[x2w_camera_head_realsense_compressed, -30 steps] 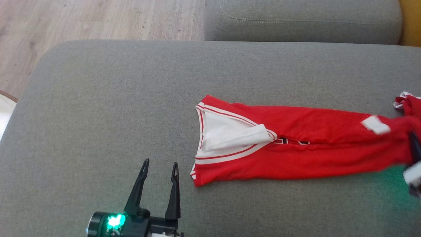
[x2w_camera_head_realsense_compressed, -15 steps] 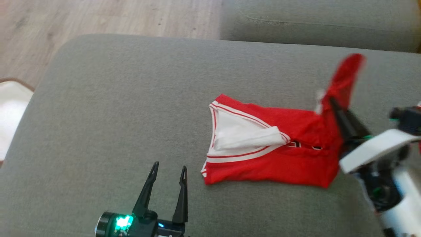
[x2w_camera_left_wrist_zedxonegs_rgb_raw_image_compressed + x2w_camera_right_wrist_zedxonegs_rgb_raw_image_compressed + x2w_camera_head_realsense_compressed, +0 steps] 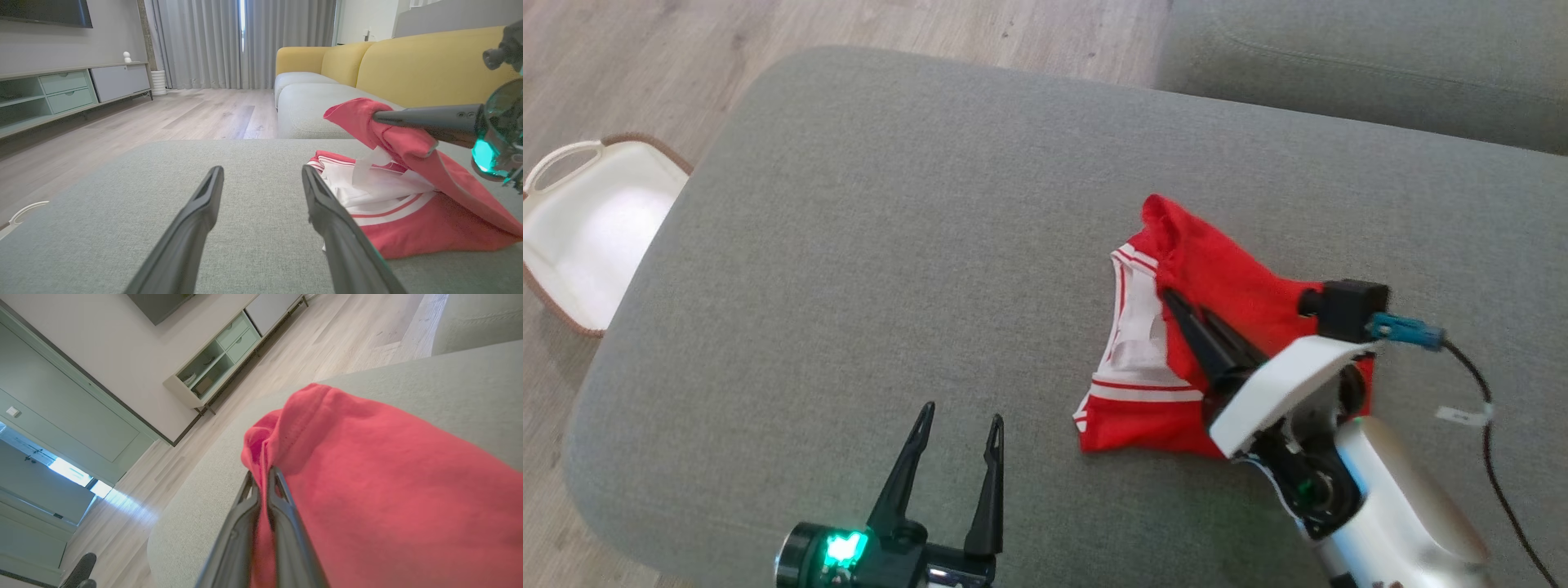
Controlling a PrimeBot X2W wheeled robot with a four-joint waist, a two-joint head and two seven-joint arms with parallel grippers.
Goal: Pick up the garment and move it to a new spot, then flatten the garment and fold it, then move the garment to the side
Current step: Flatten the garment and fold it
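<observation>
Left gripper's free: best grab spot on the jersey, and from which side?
The jersey's striped near-left corner, from the robot's left: it lies flat, nearest the open left gripper and clear of the right gripper pinching the folded-over end.

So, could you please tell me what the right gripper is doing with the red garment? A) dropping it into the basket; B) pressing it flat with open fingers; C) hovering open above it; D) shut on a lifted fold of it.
D: the right gripper has its fingers closed together on an edge of the red garment, lifted above the rest lying on the cushion.
</observation>
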